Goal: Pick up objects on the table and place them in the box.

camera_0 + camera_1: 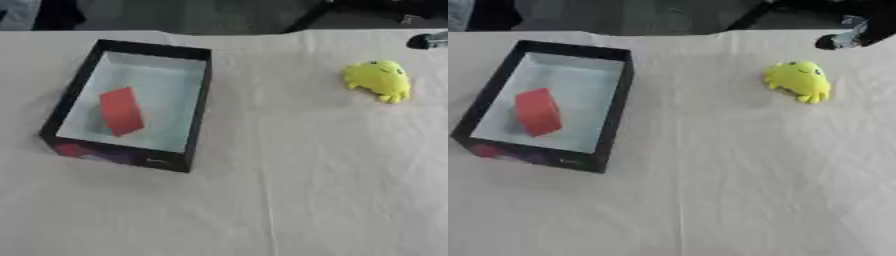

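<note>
A black-walled box [199,100] with a pale floor stands on the left of the table. Inside it a red block [120,111] lies tilted near the left wall. A yellow plush toy [798,80] sits on the cloth at the right, well apart from the box. A dark and silver part of my right hand [846,36] shows at the upper right edge, above and to the right of the toy and not touching it. Most of that hand is cut off by the frame. My left hand is out of sight.
A cream cloth [289,190] covers the table, with a crease running down its middle. The table's far edge [245,32] lies just behind the box, with dark floor and dark shapes beyond it.
</note>
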Robot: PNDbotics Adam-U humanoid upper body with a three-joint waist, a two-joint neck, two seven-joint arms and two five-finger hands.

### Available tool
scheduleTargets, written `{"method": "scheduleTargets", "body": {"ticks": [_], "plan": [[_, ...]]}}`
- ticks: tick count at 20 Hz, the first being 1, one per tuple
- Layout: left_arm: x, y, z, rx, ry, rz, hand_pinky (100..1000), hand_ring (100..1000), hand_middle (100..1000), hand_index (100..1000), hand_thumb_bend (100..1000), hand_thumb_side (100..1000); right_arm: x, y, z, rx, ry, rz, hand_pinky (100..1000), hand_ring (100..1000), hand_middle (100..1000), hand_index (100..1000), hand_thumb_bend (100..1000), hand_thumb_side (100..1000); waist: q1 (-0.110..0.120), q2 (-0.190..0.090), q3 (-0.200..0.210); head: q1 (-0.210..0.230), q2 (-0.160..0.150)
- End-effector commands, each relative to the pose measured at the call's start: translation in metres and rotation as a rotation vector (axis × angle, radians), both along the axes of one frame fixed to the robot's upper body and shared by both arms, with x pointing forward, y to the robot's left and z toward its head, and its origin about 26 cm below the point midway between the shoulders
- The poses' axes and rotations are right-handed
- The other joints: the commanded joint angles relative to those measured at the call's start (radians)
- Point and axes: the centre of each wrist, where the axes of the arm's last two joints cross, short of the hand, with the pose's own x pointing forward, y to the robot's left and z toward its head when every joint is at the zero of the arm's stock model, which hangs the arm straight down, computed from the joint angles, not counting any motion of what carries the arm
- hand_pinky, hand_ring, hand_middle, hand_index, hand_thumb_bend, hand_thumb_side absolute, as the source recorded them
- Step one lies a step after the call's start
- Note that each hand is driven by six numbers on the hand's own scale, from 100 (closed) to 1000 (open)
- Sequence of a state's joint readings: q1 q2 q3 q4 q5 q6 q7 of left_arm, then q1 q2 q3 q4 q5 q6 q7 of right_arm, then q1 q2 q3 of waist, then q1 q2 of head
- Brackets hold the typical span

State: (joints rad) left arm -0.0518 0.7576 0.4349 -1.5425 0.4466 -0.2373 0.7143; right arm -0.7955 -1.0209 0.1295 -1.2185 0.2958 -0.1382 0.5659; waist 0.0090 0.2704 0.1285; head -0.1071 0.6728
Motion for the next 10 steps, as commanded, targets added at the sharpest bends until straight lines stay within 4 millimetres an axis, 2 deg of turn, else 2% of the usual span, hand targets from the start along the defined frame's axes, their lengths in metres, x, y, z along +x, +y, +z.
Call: {"method": "scheduleTargets", "body": {"ticks": [1,10], "plan": [[-0.002,0.006,0.021,0.058,-0.017,0.009,801,735,787,851,542,665,-0.009,-0.010,0.016,-0.039,-0.022,-0.041,952,922,878,925,542,423,0.000,-0.025,-0.001,0.005,-0.006],[-0.001,0.005,0.019,0.054,-0.012,0.001,801,734,787,852,540,666,0.002,-0.011,-0.004,-0.079,0.023,-0.080,949,925,879,926,548,438,0.007,-0.019,0.002,-0.005,-0.008]]}}
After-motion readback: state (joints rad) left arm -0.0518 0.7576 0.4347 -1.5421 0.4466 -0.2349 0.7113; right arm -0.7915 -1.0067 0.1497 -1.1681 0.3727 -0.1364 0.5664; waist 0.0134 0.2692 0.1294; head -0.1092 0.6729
